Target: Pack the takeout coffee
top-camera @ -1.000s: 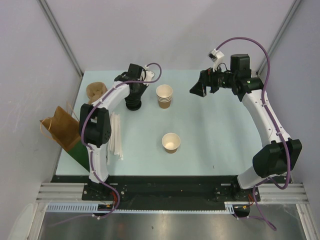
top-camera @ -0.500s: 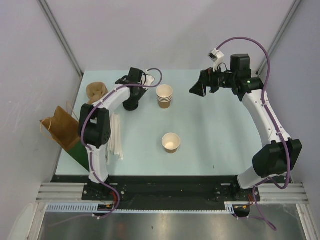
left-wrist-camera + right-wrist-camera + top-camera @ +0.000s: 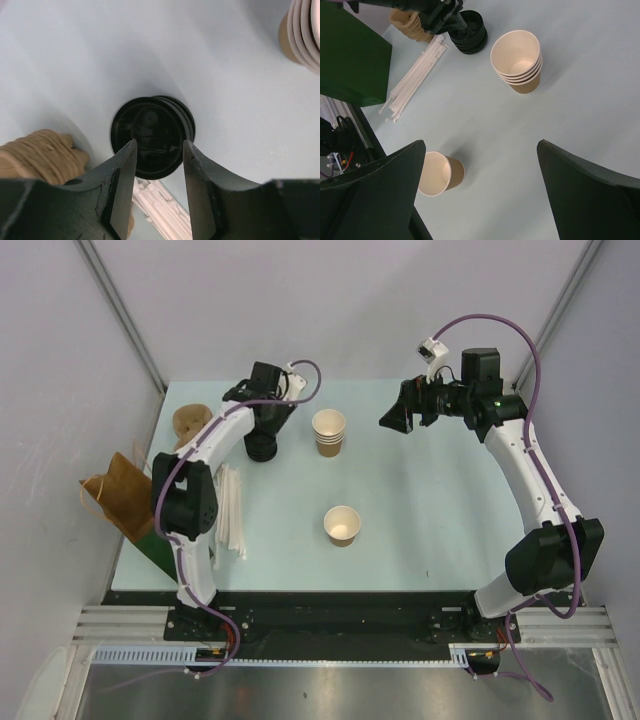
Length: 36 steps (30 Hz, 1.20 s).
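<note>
The takeout coffee cup (image 3: 342, 524) stands lidless on the table (image 3: 430, 500), well apart from the green bag (image 3: 350, 60), so we judge little done: lidding and bagging remain. Our left fingers (image 3: 122, 172) hover part open, empty, over the black lids (image 3: 150, 132); our right fingers (image 3: 375, 195) gape wide, empty.

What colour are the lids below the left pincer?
The lids are glossy black. The left wrist view shows them best.

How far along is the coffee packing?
Done: nothing visible; the lone cup stands unlidded mid-table. In hand: left gripper hangs open over the black lids, holding none; right gripper open, empty. Left: lid the cup, put it in the bag.
</note>
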Tool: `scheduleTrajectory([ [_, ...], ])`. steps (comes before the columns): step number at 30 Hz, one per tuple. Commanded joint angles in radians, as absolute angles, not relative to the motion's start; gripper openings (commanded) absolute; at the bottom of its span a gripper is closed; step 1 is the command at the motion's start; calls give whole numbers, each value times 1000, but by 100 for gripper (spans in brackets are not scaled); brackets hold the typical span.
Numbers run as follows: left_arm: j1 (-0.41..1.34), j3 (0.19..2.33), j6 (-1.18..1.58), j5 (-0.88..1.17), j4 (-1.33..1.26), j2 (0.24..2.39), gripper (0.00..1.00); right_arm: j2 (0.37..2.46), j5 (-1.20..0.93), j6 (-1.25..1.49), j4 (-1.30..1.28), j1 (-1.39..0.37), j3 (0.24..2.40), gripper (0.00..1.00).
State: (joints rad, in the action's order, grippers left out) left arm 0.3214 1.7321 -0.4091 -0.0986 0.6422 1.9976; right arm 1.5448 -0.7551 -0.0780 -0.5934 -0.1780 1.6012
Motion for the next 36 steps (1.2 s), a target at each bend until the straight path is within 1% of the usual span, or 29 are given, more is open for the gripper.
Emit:
scheduleTrajectory([
  [1,273,1894,-345,-52,705,1996,47,1540,-779,-67,-560,-172,1620,100],
  [6,213,1982,-304,-18,775,2072,43,1539,-779,-69,-563,-170,1617,100],
  [15,173,2002,-299,-9,793,2149,41,1549,-785,-64,-560,-170,1615,100],
  [23,170,2006,-308,14,793,2184,39,1555,-782,-66,-561,-170,1617,100],
  [35,166,2033,-314,2,792,2220,38,1560,-784,-67,-561,-169,1617,100],
  [36,166,2033,-313,-26,792,2220,37,1560,-782,-67,-563,-170,1615,100],
])
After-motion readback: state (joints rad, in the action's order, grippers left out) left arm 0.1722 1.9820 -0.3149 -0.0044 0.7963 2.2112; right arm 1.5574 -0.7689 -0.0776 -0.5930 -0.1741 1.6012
